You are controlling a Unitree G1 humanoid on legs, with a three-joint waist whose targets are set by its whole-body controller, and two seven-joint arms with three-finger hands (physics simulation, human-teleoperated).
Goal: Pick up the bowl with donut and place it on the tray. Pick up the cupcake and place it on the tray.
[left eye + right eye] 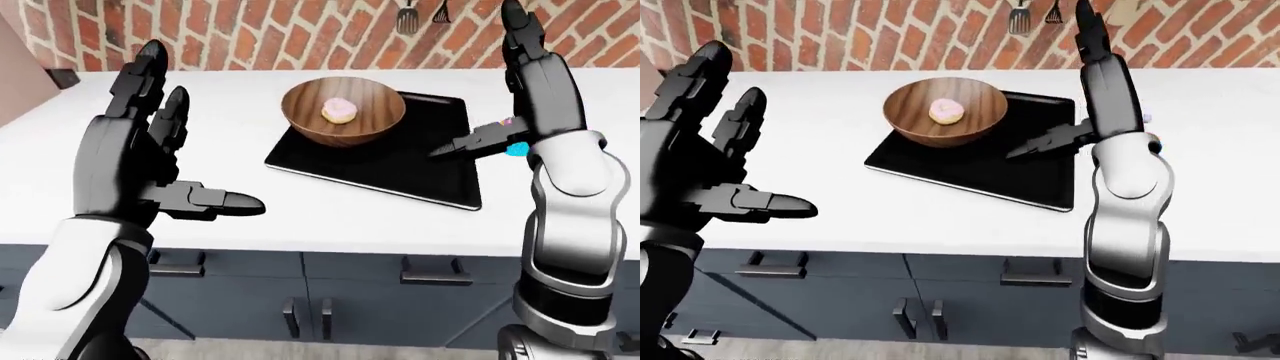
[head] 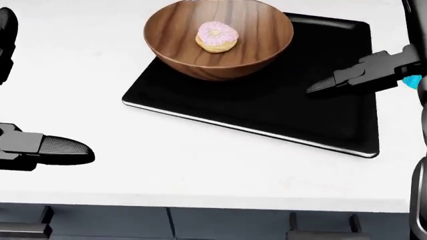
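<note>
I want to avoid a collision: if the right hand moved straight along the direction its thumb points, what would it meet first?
Probably the wooden bowl: the right hand has its thumb aimed left over the black tray. Height is unclear.

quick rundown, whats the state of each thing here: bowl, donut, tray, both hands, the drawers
bowl: upright, resting on the tray
donut: lying inside the bowl
tray: flat on the counter, its right part bare
left hand: open, fingers spread, holding nothing
right hand: open, raised above the tray's right side, holding nothing
drawers: closed
</note>
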